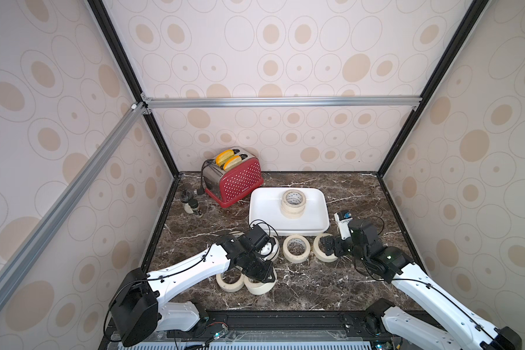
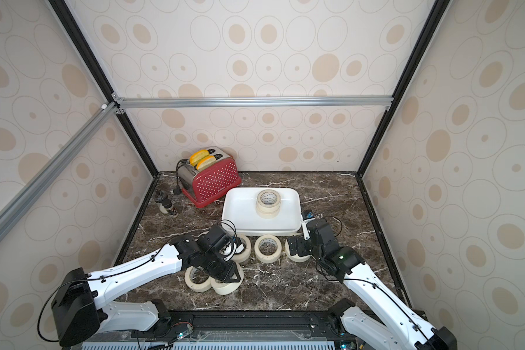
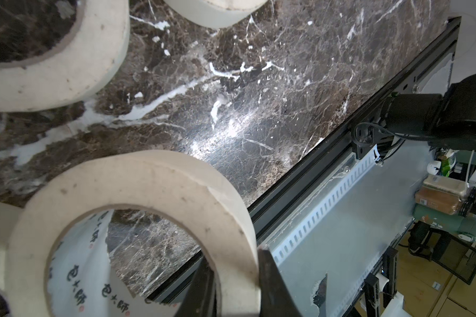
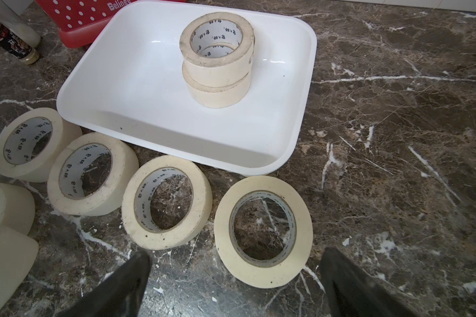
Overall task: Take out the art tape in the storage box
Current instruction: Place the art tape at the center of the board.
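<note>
Dark marble tabletop (image 1: 315, 281), oval-papered walls (image 1: 285, 60). Two art tape rolls (image 4: 217, 59) sit stacked in the storage box (image 4: 107, 82), six in front of it. The left wrist view shows the left gripper (image 3: 232, 258) pinching one art tape roll (image 3: 138, 181) — the right gripper (image 4: 235, 254) gapes, empty.

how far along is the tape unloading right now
Five tape rolls already lie on the marble table beside the storage box. The left gripper is clamped on a sixth roll, gripping its wall, near the table's front edge. Two stacked rolls remain in the box; the right gripper hangs open.
</note>
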Tool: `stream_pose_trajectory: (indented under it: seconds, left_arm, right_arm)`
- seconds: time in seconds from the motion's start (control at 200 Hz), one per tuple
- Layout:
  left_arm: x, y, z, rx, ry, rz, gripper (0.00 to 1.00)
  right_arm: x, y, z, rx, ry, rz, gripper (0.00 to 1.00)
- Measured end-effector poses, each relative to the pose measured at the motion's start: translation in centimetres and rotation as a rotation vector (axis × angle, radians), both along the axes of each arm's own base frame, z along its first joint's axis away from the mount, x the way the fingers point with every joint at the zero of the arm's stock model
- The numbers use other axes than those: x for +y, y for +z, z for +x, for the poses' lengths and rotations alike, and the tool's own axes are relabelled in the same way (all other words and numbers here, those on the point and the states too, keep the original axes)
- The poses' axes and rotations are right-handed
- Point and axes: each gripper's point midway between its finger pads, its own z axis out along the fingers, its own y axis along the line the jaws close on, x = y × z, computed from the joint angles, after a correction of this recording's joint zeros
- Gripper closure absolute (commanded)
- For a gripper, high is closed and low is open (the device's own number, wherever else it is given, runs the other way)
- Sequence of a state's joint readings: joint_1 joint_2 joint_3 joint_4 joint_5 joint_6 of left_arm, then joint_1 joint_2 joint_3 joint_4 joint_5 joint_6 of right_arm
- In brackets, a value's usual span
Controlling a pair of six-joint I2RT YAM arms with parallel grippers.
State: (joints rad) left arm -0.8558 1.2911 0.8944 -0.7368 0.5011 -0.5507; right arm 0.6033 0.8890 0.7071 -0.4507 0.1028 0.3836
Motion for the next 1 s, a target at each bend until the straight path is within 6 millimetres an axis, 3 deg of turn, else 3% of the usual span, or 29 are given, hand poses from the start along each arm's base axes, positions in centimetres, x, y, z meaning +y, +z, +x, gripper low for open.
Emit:
stream_pose_trajectory:
  seconds: [0.305, 0.646, 1.002]
  left_arm:
    - [-0.5, -2.1, -0.2, 0.042, -0.017, 0.043, 1.0]
    - [-1.1, -3.9, 1.0, 0.011, -0.011, 0.076, 0.99]
    - [-1.6, -5.0, 1.5, 0.003, -0.014, 0.091, 0.85]
  right_arm:
    - [0.1, 0.0, 0.2, -0.004, 0.0, 0.001, 0.0]
    - [-0.1, 0.1, 0.2, -0.008, -0.005, 0.001, 0.0]
    - [-0.3, 0.2, 0.2, -0.011, -0.007, -0.004, 0.0]
